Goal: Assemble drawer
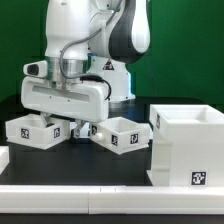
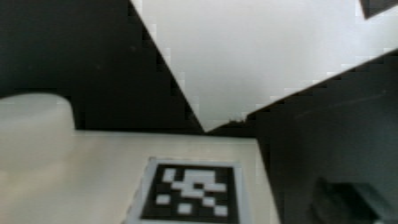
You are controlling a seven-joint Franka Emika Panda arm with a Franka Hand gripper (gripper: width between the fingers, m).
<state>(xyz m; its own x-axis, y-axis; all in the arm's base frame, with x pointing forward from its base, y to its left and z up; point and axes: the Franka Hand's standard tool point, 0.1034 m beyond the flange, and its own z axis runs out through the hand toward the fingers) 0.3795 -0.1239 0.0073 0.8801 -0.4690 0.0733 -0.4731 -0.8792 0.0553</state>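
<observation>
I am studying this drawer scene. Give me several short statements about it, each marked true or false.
1. The box shell stands at the exterior view's right. True.
2. A tray sits inside the box shell. False: the tray next to the shell and the farther tray both lie outside it.
3. The table is white. False: it is black.
4. The box shell shows a tag on its front face. True.

We find the box shell (image 1: pixel 185 145) on the table (image 1: pixel 110 166) at the exterior view's right. The middle tray (image 1: pixel 122 136) sits just beside it, and the left tray (image 1: pixel 35 130) lies farther left.
</observation>
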